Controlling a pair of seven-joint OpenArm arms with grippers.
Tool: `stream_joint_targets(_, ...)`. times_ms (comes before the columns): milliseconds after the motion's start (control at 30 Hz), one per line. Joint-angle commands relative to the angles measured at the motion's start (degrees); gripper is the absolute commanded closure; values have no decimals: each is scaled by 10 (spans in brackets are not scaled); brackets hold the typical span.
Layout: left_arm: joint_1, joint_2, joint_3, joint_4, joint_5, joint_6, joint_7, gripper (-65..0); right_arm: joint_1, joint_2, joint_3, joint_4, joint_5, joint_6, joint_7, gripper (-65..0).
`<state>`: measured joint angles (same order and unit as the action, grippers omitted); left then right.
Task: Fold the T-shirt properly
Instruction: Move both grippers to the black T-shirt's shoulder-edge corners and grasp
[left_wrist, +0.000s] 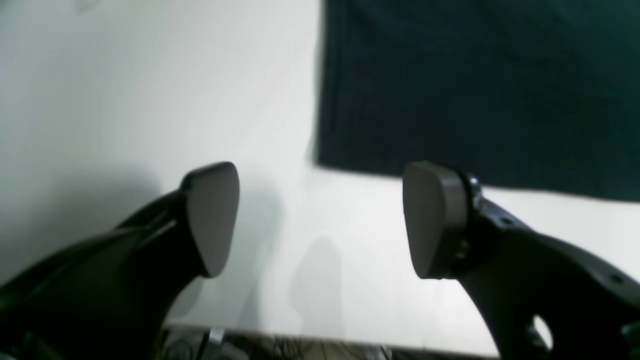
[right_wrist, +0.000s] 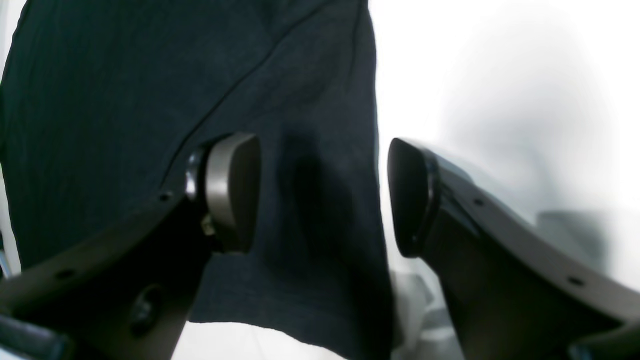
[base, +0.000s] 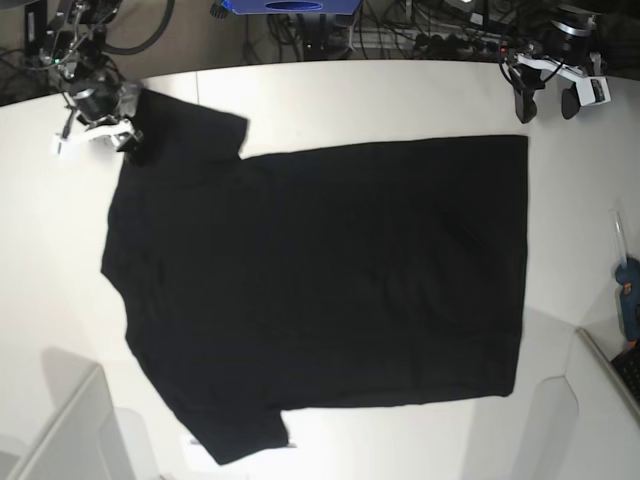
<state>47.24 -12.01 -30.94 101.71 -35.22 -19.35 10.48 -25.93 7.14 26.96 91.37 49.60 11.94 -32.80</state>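
The T-shirt (base: 320, 290) is black and lies spread flat on the white table (base: 400, 100), plain side up, with its sleeves at the left and its hem at the right. My right gripper (base: 95, 135) is at the far left sleeve. In the right wrist view this gripper (right_wrist: 325, 195) is open above the sleeve's edge, and the T-shirt (right_wrist: 125, 90) fills the left of that view. My left gripper (base: 551, 98) hovers just beyond the hem's far right corner. It is open (left_wrist: 320, 220) with only bare table between its fingers, and the T-shirt corner (left_wrist: 475, 90) lies ahead of it.
A blue tool (base: 628, 285) lies at the table's right edge. A light grey panel (base: 60, 430) stands at the near left corner and another (base: 600, 390) at the near right. Cables and a blue box (base: 290, 5) sit behind the table's far edge.
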Motion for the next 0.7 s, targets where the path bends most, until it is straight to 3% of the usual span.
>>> stream_joint_targets(0, 1, -2, -3, 8, -6, -2, -14, -484, -6, 1, -10, -2, -1, 3, -18, -377)
stream_joint_targets(267, -15, 5, -2, 0, -7, -2, -13, -484, -1, 0, -15, -39, -1, 15, -14, -365)
stream_joint_targets(367, -27, 14, -7, -23, -7, -2, -13, -484, -1, 1, -14, -39, -1, 15, -14, -246)
stream_joint_targets(500, -40, 19, -2, -46, -7, -2, -13, -484, -1, 1, -18, -43, -1, 15, -17, 0)
stream_joint_targets(600, -59, 27, -2, -53, -7, -2, -12, -484, -1, 1, -18, -43, -1, 15, -17, 0)
stream_joint_targets(667, -72, 30, -7, -57, -7, -2, 19, -484, -3, 1, -18, -43, -1, 15, -17, 0)
